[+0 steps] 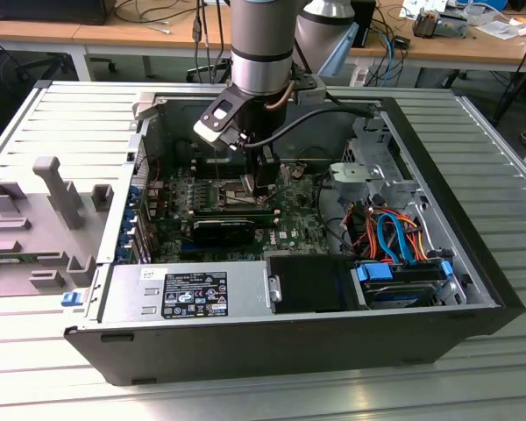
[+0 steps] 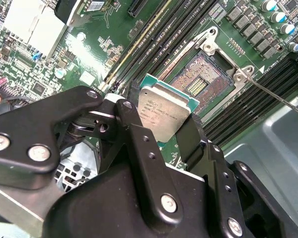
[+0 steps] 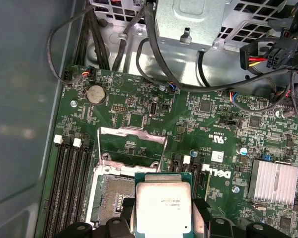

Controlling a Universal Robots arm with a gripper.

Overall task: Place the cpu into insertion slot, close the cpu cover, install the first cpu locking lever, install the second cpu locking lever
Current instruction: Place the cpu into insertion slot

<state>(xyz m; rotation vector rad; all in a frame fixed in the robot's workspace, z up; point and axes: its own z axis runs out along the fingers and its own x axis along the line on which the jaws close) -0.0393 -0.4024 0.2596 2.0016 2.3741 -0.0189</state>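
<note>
The hand (image 2: 161, 124) grips the cpu (image 2: 166, 109) by two edges, flat, hovering just off one side of the open insertion slot (image 2: 201, 79), cpu cover (image 3: 134, 133) raised

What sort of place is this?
Likely a robotics lab or workshop: an open computer case lies on a slatted metal table, cluttered wooden desks stand behind, and the gripper holds the cpu over the motherboard.
</note>
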